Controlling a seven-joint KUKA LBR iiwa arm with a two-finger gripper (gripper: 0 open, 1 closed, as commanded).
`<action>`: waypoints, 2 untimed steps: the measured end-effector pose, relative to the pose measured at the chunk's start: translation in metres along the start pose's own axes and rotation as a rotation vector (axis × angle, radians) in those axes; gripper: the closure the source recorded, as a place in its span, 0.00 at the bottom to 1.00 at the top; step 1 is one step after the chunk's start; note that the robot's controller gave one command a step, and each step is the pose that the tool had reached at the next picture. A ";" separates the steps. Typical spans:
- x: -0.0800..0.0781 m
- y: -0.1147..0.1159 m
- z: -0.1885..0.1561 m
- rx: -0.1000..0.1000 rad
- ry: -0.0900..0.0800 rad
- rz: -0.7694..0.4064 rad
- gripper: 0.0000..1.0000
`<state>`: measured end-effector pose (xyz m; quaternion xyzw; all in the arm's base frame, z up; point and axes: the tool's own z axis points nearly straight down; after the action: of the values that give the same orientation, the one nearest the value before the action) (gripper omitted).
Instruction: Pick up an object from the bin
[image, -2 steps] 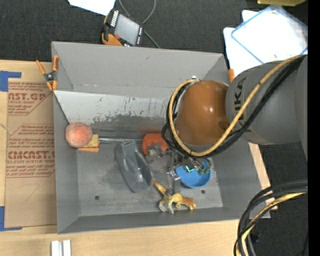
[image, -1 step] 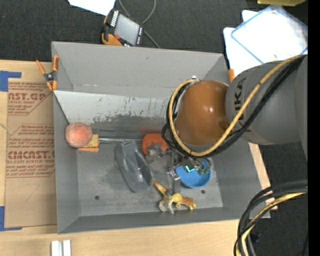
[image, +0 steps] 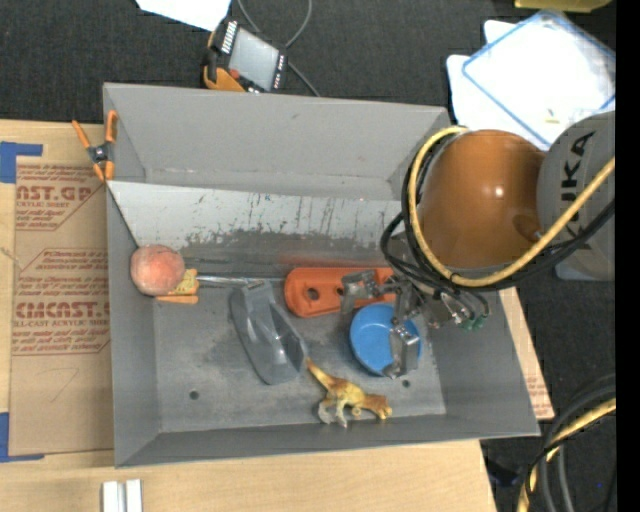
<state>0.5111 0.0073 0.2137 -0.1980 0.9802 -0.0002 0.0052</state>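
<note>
Jaws at blue round thing (image: 370, 338), right part of bin (image: 250, 135); opening: cannot tell

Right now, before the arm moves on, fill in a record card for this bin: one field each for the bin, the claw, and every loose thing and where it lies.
bin: grey metal
claw: low in the bin's right part, at the right edge of the blue round thing
behind the claw: orange tool-like piece
middle: grey curved piece
front: yellow toy animal
left: pink ball, small orange-yellow piece beside it
</note>
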 end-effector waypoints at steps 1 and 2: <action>0.002 -0.078 0.029 -0.007 0.008 0.098 0.00; 0.006 -0.097 0.038 -0.002 0.007 0.122 0.00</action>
<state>0.5438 -0.0843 0.1761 -0.1378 0.9905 0.0005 0.0014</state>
